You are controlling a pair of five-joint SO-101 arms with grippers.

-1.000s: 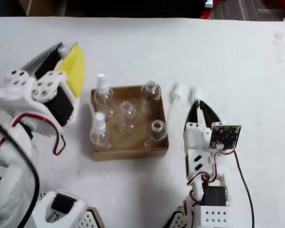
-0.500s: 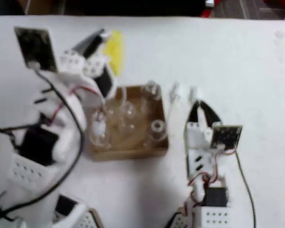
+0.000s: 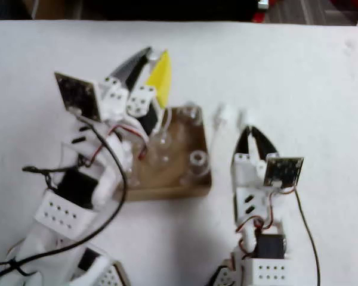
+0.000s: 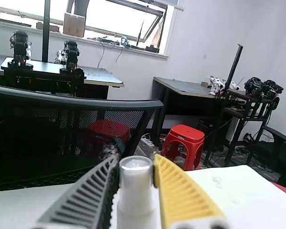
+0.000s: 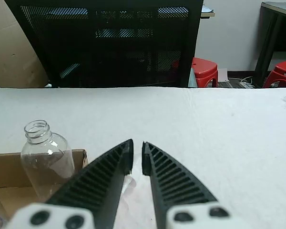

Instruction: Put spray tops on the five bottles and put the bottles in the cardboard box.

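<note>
**Left gripper clamped, right gripper all but closed**

The left arm (image 3: 77,185) slants from the near left edge toward the middle of the counter. Its gripper (image 3: 156,56) points far and upward, the grey and yellow fingers pressed on either side of a white spray top (image 4: 135,183). The right arm (image 3: 258,202) stretches straight away from the near edge. Its gripper (image 5: 137,147) lies low, with a slim gap between the black fingers.

The white-covered desk (image 3: 298,71) carries a cardboard box (image 3: 167,192) near its middle. Loose white spray tops (image 3: 225,113) lie on the cloth just beside the box's far right corner.
</note>
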